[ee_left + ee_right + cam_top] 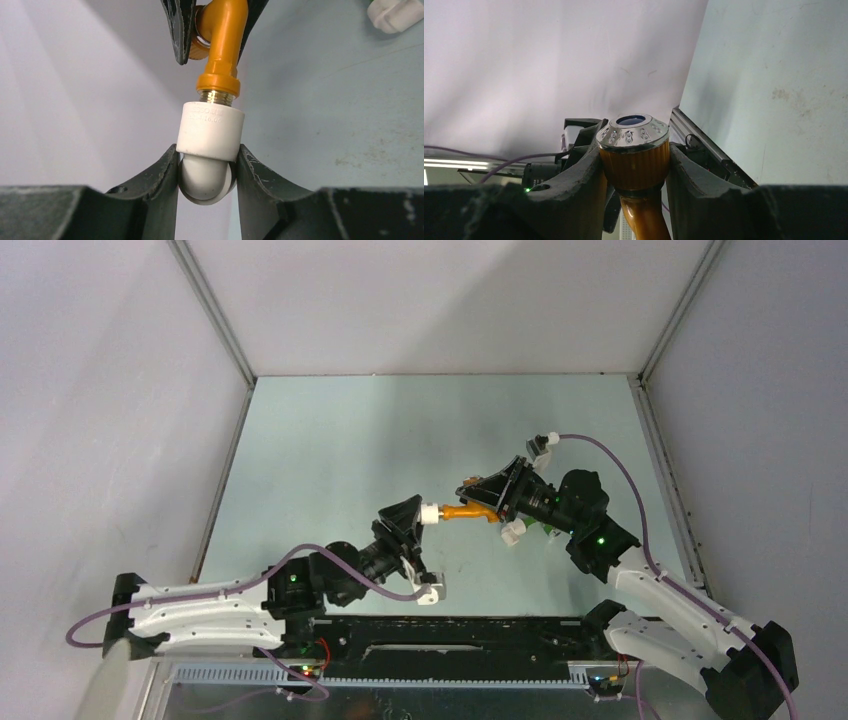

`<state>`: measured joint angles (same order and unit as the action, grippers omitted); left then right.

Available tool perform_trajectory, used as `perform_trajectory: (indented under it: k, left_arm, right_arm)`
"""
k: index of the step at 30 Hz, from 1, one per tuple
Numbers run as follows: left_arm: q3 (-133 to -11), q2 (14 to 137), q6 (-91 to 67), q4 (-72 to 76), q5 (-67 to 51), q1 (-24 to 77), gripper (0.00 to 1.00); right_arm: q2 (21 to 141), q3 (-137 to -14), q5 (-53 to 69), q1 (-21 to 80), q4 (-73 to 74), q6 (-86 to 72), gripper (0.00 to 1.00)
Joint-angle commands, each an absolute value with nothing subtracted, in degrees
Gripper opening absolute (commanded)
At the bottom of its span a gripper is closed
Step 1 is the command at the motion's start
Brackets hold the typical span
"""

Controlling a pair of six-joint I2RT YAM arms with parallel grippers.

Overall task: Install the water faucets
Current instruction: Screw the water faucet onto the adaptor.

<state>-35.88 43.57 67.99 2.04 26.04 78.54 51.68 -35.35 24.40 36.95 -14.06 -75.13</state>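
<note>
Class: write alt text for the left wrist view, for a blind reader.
The left tool grips a white elbow fitting; the orange faucet meets its collar from above, brass thread showing. The right tool holds the faucet; another white fitting lies top right.

Looked like a robotics lab cell: boxed in by white panels on aluminium framing, floored with a pale-green tabletop, rigged with left arm and right arm, purple cabling and slotted cable duct.
</note>
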Motion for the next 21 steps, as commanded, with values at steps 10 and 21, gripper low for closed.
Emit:
perform_trajectory:
  k: [10,21]
  left_arm:
    - [-34.24,48.23,86.51,22.05,27.65,87.97,0.0]
    - [-34.09,50.27,95.42,23.54,30.52,92.56,0.0]
  right_arm:
    - [51.64,-35.77,26.46,37.66,-18.55,-77.94,0.0]
    - [50.63,-35.77,28.76,37.42,-17.34,-78.21,0.0]
